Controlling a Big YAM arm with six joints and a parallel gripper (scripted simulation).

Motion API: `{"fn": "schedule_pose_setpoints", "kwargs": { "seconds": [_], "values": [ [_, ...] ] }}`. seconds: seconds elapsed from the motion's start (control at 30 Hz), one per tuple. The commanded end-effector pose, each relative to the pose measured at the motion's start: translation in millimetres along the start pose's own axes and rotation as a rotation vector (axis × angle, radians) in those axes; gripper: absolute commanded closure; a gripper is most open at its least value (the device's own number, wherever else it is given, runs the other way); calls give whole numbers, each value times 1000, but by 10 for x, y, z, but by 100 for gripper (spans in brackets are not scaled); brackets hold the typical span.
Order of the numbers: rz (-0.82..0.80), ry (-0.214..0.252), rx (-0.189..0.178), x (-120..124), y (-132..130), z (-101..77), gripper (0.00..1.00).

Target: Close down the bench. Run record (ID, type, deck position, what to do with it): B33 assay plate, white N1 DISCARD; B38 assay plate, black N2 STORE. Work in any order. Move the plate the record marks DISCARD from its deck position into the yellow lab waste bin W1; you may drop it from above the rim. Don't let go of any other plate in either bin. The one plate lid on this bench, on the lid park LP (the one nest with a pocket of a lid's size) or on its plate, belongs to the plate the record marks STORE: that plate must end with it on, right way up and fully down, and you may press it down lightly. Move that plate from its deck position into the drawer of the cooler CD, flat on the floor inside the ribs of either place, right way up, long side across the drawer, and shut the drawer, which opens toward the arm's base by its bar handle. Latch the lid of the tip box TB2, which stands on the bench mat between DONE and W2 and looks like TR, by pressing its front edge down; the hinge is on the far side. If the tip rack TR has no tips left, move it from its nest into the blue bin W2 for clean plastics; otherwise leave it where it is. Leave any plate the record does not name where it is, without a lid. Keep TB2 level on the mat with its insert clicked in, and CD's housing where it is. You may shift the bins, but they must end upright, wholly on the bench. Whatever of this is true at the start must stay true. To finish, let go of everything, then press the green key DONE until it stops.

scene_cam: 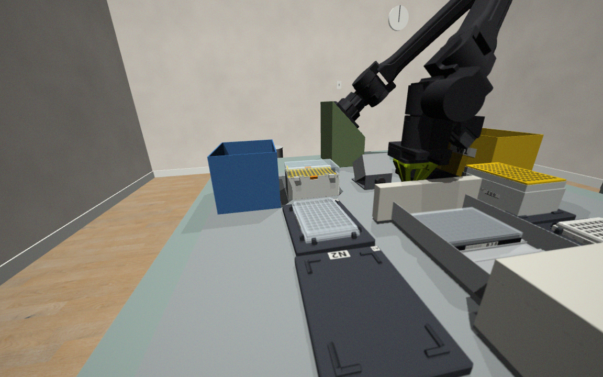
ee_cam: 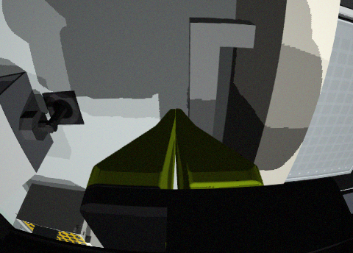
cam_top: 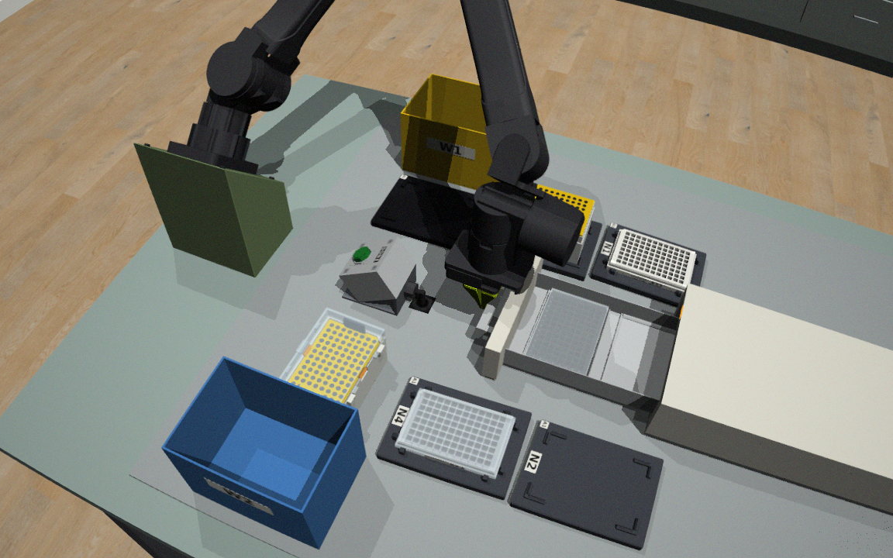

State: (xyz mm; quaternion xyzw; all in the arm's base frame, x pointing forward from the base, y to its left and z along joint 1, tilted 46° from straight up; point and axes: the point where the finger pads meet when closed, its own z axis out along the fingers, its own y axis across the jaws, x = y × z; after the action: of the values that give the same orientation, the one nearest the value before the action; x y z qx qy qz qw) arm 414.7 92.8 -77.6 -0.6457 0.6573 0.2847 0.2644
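Dark arm (cam_top: 505,90) bent downward, gripper (ee_cam: 175,160) shut (nothing held), pointing down

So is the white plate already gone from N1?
No, the white plate sits on its nest beside the yellow-topped tip rack, seen plainly from the top view.

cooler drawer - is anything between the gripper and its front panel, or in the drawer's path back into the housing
Nothing visible blocks either. The shut gripper hangs empty just outside the drawer's cream front panel, near its handle end. The lidded plate lies flat inside the drawer, below the walls, and the way into the housing looks open.
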Motion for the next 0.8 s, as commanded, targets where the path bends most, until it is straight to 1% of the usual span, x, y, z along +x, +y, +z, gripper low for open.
{"fn": "schedule_pose_setpoints", "kwargs": {
  "seconds": [0.0,0.53,0.6,0.7,0.77],
  "values": [
    [-45,2,59,-95,-346,-146,100],
    [-45,2,59,-95,-346,-146,100],
    [-22,0,34,-50,-308,-79,100],
    [-31,1,41,-56,-370,-76,100],
    [-23,0,35,-55,-380,-79,100]
  ]
}}
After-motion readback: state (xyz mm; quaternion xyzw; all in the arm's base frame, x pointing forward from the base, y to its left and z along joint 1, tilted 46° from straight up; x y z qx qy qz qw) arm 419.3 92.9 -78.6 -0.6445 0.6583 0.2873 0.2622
